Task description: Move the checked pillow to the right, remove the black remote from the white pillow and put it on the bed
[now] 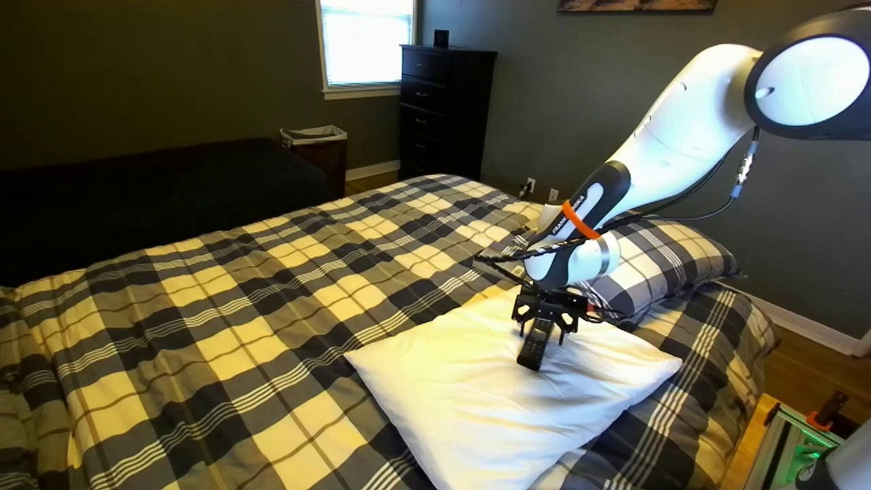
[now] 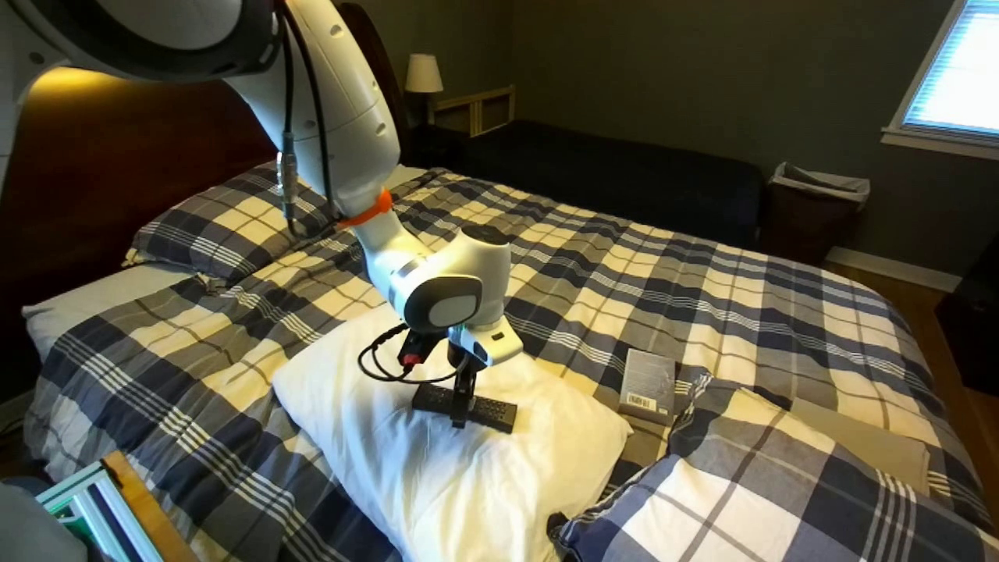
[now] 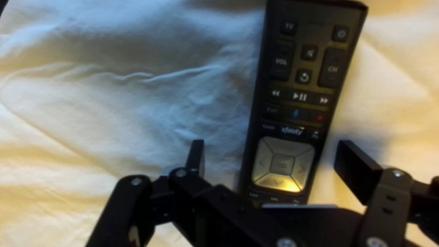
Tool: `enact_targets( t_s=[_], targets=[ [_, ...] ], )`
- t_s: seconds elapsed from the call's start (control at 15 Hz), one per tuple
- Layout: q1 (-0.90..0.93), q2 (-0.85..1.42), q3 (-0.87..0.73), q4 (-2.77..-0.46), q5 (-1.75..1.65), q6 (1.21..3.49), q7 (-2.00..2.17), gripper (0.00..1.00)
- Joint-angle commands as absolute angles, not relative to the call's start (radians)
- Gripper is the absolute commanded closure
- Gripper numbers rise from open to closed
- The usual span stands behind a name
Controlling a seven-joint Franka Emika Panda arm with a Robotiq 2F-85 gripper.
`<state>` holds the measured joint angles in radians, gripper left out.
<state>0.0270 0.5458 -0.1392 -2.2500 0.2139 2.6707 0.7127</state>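
The black remote (image 3: 295, 113) sits between the spread fingers of the tool (image 3: 271, 147), a gap on each side. The white pillow (image 1: 469, 401) lies under the tool, the checked pillow (image 2: 773, 484) off to one side, the bed (image 1: 245, 347) below both.

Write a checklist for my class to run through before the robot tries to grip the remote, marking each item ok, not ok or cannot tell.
1. Checked pillow off the remote: ok, it lies to one side.
2. Remote on the white pillow: ok, buttons up.
3. Gripper open: ok, its fingers stand apart.
4. Remote between the fingers: ok, one on each side in the wrist view.
5. Remote centred: not ok, it shows nearer the finger at the right of that view.
6. Fingers low enough to grip: cannot tell, no view shows plainly how deep they reach.
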Motion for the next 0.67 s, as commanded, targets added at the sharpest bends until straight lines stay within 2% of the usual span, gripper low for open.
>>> enact_targets(
  t_s=[0.0,0.33,0.6],
  targets=[
    [0.026,0.569,-0.137,-2.229,0.235,2.662,0.716,0.29],
    [0.030,0.558,-0.139,-2.233,0.240,2.666,0.720,0.69],
    [0.029,0.556,-0.138,-2.236,0.242,2.668,0.723,0.72]
  ],
)
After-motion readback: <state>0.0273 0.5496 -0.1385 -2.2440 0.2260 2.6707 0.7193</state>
